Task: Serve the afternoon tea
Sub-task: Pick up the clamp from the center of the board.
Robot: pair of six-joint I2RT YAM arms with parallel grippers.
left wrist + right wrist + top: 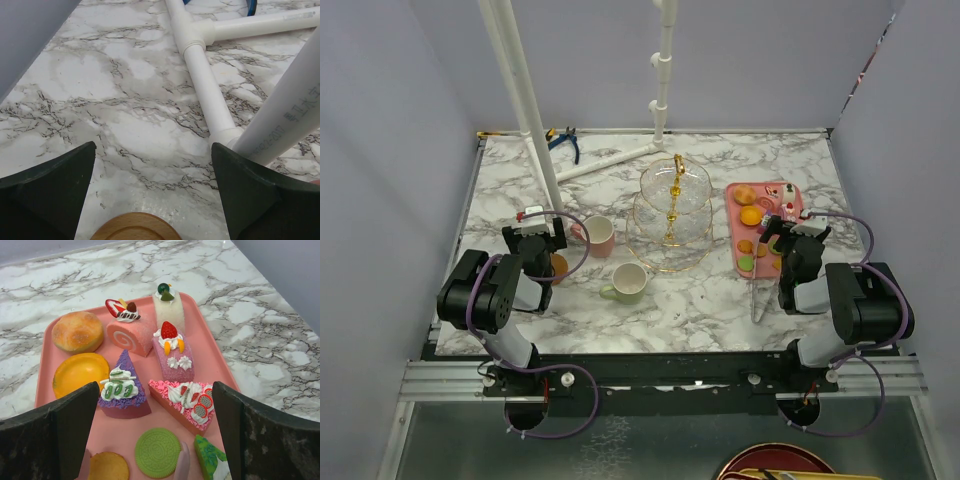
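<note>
The clear glass three-tier stand (672,215) with its gold stem stands mid-table, its tiers bare. Left of it are a pink mug (598,236) and a pale-green mug (628,283). My left gripper (542,238) (154,150) hangs open and holds nothing, with a round brown coaster (558,266) (135,227) just below it. My right gripper (788,235) (154,390) is open over the pink tray (732,220) (210,335). Between its fingers lie a purple wedge cake (122,390), a pink wedge cake (185,402) and a green cookie (157,451).
Farther back on the tray are a bun (77,331), an orange tart (80,372) and a pink roll cake (132,330). Metal tongs (757,300) lie near the tray's front. A white pipe frame (530,110) (205,85) rises at back left, with blue pliers (563,140) behind it.
</note>
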